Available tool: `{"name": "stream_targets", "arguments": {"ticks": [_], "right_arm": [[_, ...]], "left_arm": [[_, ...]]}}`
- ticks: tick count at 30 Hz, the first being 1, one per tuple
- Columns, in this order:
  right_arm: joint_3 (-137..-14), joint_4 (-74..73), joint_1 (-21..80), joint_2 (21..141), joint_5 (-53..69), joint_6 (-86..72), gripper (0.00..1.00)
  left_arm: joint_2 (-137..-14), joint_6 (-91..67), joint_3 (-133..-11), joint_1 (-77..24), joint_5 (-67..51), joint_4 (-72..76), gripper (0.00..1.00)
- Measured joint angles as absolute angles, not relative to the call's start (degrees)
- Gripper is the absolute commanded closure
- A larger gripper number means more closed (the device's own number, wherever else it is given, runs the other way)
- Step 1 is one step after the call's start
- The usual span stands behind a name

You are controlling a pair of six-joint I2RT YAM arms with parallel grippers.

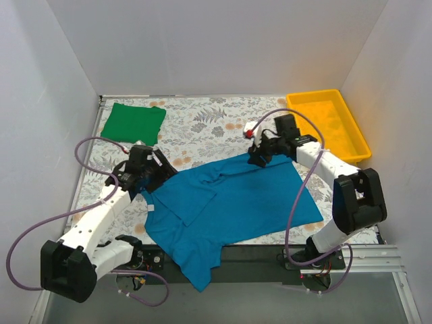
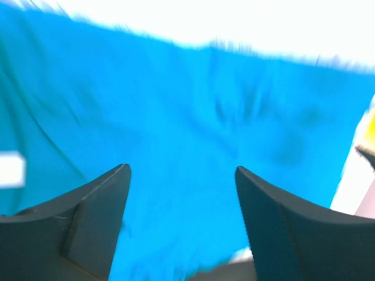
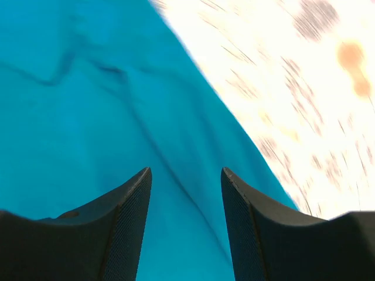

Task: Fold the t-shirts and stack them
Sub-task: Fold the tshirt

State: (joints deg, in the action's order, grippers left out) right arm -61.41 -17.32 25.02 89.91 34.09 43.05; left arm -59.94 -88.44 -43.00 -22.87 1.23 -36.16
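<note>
The teal-blue t-shirt (image 1: 229,206) lies spread across the middle of the table, its lower part hanging over the near edge. It fills the left wrist view (image 2: 176,117) and most of the right wrist view (image 3: 88,117). The bright green t-shirt (image 1: 133,123) lies folded at the far left. My left gripper (image 1: 165,174) is open and empty at the teal shirt's left edge (image 2: 183,170). My right gripper (image 1: 257,159) is open and empty over the shirt's far edge (image 3: 186,171).
A yellow plastic tray (image 1: 354,127) stands at the far right. The table wears a floral cloth (image 1: 209,121). White walls close in the left, back and right sides. Purple cables loop from both arms.
</note>
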Motion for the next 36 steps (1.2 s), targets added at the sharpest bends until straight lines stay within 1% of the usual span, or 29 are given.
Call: {"name": "stream_targets", "arguments": {"ticks": [2, 4, 6, 8, 10, 13, 17, 25, 36], "right_arm": [[-61.45, -15.97, 18.92, 90.48, 34.39, 39.55, 0.43], [-62.11, -15.05, 12.51, 91.77, 34.81, 35.48, 0.43], [-63.42, -14.28, 7.09, 93.93, 35.11, 31.88, 0.44], [-64.66, -13.47, 3.25, 96.03, 35.11, 29.1, 0.44], [-65.52, -13.1, 1.39, 97.76, 34.92, 26.96, 0.44], [-66.35, -13.15, 1.17, 99.55, 34.87, 25.08, 0.44], [-68.77, -13.13, 1.5, 101.91, 34.04, 23.4, 0.45], [-73.43, -13.1, 1.52, 105.91, 27.27, 20.64, 0.47], [-75.61, -13.61, 1.52, 111.7, 19.38, 19.86, 0.47]], "left_arm": [[-59.99, -86.72, -42.76, -16.6, 1.06, -33.36, 0.28], [-60.34, -85.32, -42.61, -10.07, 0.58, -30.85, 0.33], [-61.21, -84.27, -42.24, -4.32, -0.03, -28.29, 0.43], [-62.3, -83.55, -41.23, 0.75, -1.32, -25.93, 0.5], [-64.51, -83.26, -40.36, 5.17, -2.66, -24.38, 0.63], [-69.87, -82.91, -39.77, 8.34, -4.62, -23.0, 0.66], [-74.56, -82.87, -38.72, 8.51, -6.55, -21.28, 0.65], [-76.69, -82.87, -37.41, 8.51, -7.97, -19.68, 0.66], [-79.31, -82.83, -37.41, 8.51, -8.51, -18.68, 0.71]]}}
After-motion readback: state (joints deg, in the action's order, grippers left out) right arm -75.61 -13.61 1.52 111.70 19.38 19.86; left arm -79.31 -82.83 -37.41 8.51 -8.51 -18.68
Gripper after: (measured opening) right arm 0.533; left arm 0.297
